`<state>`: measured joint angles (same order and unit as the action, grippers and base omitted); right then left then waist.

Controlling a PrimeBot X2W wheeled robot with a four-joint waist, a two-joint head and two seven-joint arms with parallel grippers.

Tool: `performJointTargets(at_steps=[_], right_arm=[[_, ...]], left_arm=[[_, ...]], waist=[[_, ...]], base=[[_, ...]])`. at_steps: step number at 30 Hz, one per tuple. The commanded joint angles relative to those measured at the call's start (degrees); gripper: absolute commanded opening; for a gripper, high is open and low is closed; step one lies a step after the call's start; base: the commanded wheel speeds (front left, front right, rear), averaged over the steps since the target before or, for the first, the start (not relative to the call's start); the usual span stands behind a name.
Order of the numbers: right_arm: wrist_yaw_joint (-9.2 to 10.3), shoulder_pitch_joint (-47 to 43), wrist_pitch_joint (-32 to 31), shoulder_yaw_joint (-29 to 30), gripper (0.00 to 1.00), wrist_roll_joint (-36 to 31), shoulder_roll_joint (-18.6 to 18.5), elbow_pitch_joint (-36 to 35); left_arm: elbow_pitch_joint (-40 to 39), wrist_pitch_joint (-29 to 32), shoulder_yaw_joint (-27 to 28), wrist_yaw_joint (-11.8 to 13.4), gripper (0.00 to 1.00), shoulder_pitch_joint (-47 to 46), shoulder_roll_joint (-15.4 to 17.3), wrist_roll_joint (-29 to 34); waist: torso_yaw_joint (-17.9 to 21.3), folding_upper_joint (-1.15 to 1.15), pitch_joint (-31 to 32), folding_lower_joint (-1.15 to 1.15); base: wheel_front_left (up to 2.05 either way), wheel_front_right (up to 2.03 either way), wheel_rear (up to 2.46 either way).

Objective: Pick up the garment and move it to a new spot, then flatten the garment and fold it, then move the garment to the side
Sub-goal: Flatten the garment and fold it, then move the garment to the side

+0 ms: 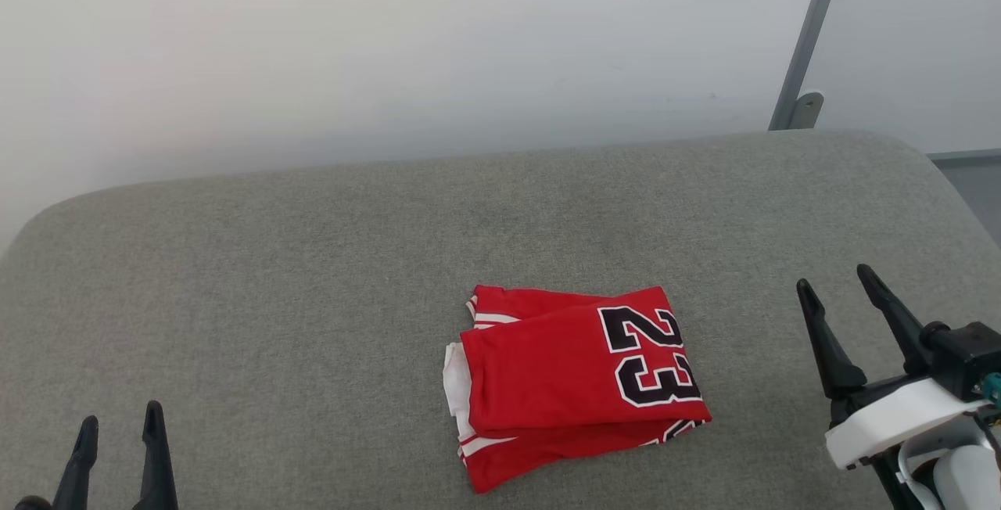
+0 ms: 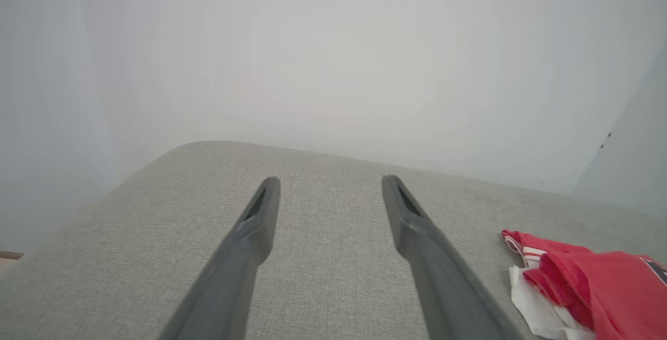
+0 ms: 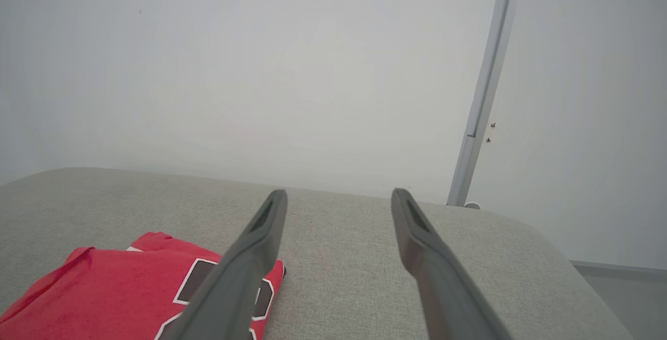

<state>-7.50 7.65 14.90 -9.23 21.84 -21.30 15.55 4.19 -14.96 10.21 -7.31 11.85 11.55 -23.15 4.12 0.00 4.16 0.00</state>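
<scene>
The garment [image 1: 575,381], a red jersey with a black white-outlined 23, lies folded into a compact rectangle on the grey cushioned surface [image 1: 313,260], a little right of centre. White lining peeks out at its left edge. My left gripper [image 1: 121,432] stands open at the lower left, far from the jersey, with nothing between its fingers. My right gripper [image 1: 841,283] stands open at the lower right, clear of the jersey's right edge. The jersey [image 2: 589,282] sits right of the open left gripper [image 2: 331,181], and the jersey [image 3: 130,293] lies left of the open right gripper [image 3: 338,194].
A pale wall [image 1: 391,48] rises behind the grey surface. A grey metal post [image 1: 805,48] stands at the back right corner, with a strip of floor [image 1: 974,181] beyond the surface's right edge. Bare cushion stretches to the left of the jersey.
</scene>
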Motion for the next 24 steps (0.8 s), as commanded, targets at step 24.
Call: performJointTargets(at_steps=[24], right_arm=[[0.03, -4.01, 0.29, 7.14, 1.00, -2.15, 3.29, -3.23]], left_arm=[[-0.98, -0.29, 0.25, -0.13, 1.00, 0.04, 0.37, 1.90]], waist=[[-0.14, 0.00, -0.37, 0.00]], base=[[0.00, 0.00, 0.00]])
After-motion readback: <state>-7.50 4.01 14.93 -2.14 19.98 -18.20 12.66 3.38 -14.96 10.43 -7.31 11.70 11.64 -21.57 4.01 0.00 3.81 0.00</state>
